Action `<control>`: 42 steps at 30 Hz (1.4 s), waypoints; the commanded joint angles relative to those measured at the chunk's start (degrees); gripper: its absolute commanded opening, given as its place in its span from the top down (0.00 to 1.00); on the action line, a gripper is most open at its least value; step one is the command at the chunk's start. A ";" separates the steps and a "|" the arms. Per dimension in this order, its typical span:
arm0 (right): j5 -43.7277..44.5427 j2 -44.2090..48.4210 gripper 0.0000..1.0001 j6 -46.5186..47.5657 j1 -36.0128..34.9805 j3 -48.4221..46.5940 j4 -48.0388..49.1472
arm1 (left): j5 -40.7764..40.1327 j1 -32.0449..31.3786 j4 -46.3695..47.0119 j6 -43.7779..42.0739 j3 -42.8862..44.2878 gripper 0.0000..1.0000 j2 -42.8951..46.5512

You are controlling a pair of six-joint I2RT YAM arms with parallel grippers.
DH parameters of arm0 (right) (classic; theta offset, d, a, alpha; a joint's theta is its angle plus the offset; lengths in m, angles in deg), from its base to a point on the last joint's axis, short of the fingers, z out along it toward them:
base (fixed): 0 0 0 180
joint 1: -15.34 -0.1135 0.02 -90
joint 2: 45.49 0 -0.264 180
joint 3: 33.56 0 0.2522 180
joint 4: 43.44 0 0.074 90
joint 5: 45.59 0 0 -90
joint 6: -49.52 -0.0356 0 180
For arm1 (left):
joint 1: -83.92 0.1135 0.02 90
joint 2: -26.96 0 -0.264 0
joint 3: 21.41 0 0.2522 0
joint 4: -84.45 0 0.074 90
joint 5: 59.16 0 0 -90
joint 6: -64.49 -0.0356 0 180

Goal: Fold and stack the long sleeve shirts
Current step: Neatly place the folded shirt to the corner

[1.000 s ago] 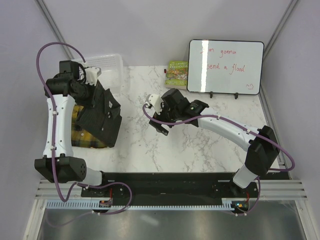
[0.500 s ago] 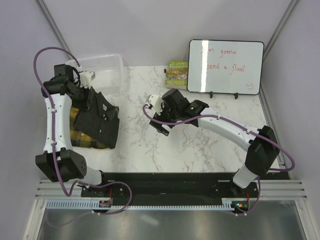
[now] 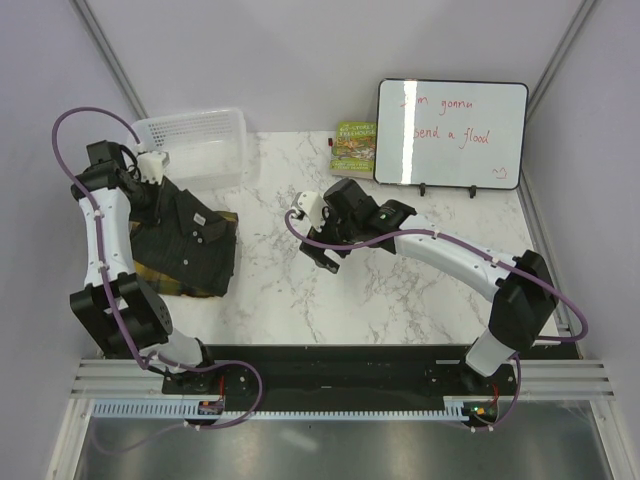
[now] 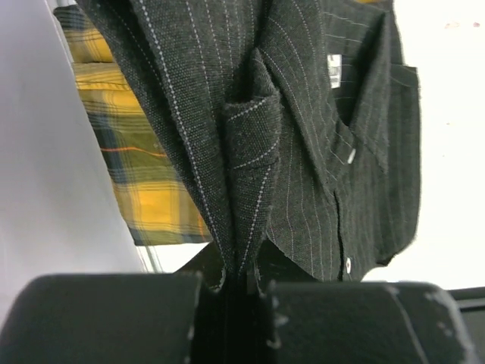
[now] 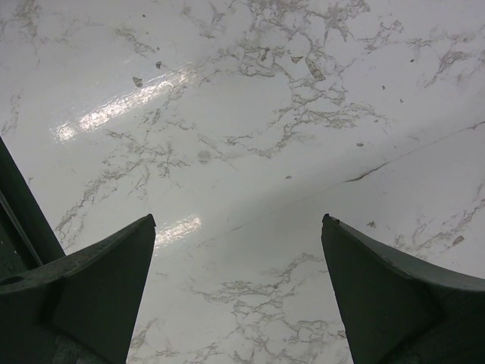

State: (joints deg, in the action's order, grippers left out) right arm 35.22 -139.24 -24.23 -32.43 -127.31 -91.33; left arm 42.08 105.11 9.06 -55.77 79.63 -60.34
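Observation:
The dark pinstriped long sleeve shirt [image 3: 192, 240] partly lies folded on top of the yellow-and-black plaid long sleeve shirt [image 3: 158, 279] at the table's left edge. My left gripper [image 3: 158, 190] is at the dark shirt's far left corner, shut on a pinch of its cloth. In the left wrist view the pinstriped shirt [image 4: 318, 114] runs straight into my left gripper [image 4: 242, 284], with the plaid shirt [image 4: 144, 174] showing beneath it. My right gripper [image 3: 324, 258] hovers open over bare marble mid-table. The right wrist view shows nothing in my right gripper [image 5: 239, 220].
A white mesh basket [image 3: 196, 141] stands at the back left, just behind the shirts. A whiteboard [image 3: 450, 133] and a green book [image 3: 354, 147] stand along the back edge. The left wall runs close beside the shirts.
My left arm has swung left and down, lowering the dark shirt further over the plaid shirt, its held part still raised. The right arm has not moved.

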 commanded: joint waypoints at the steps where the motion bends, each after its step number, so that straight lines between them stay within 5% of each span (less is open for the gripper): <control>1: 0.05 -0.81 0.02 0.18 0.04 -1.22 -0.15 | 2.20 2.18 8.79 -5.25 -2.20 0.98 -0.58; 10: -0.04 -1.61 0.02 0.18 0.13 -1.75 -0.76 | 2.99 6.93 17.06 -5.51 -9.14 0.95 -1.55; 12: -0.04 -1.61 0.02 0.18 0.04 -1.93 -0.85 | 2.21 7.81 19.52 -5.77 -10.29 0.80 -1.81; 13: -0.04 -1.61 0.02 0.27 0.04 -1.93 -0.94 | 1.94 8.25 20.22 -5.86 -10.55 0.60 -1.90; 16: -0.04 -1.61 0.02 0.36 0.13 -2.19 -0.94 | 0.36 8.52 22.60 -6.57 -10.30 0.34 -1.90; 21: 0.49 -0.73 0.02 0.27 0.83 -2.72 -1.29 | 1.93 8.78 21.56 -6.04 -6.09 0.15 1.16; 26: -1.00 1.29 0.02 -0.52 4.52 -2.54 -1.55 | 5.18 6.06 15.85 -5.86 -2.57 0.11 3.63; 30: -3.46 3.84 0.02 -2.01 11.45 -1.93 -1.73 | 4.84 -1.66 13.99 -3.23 -1.86 0.01 6.79; 35: -6.36 8.93 0.02 -6.31 21.12 0.44 -0.94 | 6.67 -18.79 13.90 4.91 -0.37 0.00 9.78; 42: -9.62 17.37 0.02 -13.00 37.83 16.84 5.91 | 5.27 -38.40 16.01 19.70 -0.53 0.00 3.82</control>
State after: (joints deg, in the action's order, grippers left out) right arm 28.49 -125.65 -32.32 0.82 -119.00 -88.71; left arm 47.11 73.13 24.19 -48.16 78.87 -53.09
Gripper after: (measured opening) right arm 0.982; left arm 0.993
